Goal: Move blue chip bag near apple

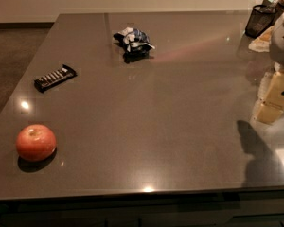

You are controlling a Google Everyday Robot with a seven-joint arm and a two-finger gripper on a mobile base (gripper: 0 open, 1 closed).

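Observation:
The blue chip bag (133,40), dark blue with white patches and crumpled, lies on the grey table toward the far middle. The apple (36,142), round and red-orange with a paler top, sits near the table's front left corner, far from the bag. My gripper (273,102), with pale yellowish parts under a white arm, hangs over the table at the right edge of the view. It is well to the right of the bag and touches nothing.
A flat black bar wrapper with white stripes (55,77) lies at the left, between bag and apple. A black mesh cup (260,20) and pale items stand at the far right corner. The table's front edge (142,193) runs along the bottom.

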